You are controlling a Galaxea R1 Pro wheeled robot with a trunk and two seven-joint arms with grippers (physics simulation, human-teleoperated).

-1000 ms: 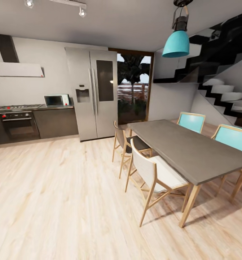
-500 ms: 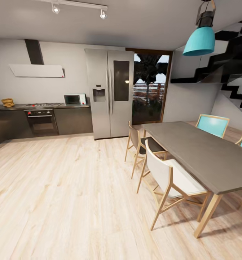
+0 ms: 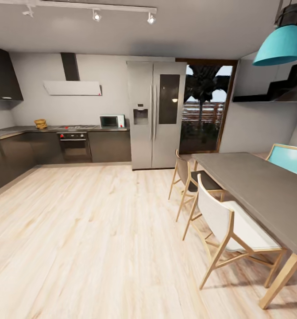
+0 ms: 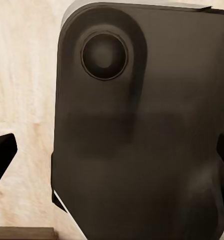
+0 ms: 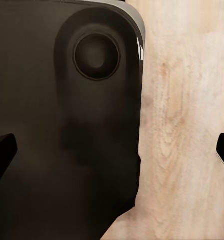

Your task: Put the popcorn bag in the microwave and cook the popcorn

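Left pincer [image 4: 112,160]: fingertips at the frame edges, spread wide, gripping nothing, over robot's dark body [image 4: 142,125] and wood floor [image 4: 21,65] | right pincer [image 5: 112,155]: likewise spread, empty | popcorn bag [image 3: 40,123]: on far countertop [image 3: 15,130], left of hob [image 3: 75,127] | microwave [image 3: 112,121]: right of hob, beside fridge [image 3: 157,113]

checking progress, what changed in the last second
The camera turned left, so the whole picture slid right. The popcorn bag on the countertop came into sight. Nothing itself moved: the microwave, fridge and table stand as before.
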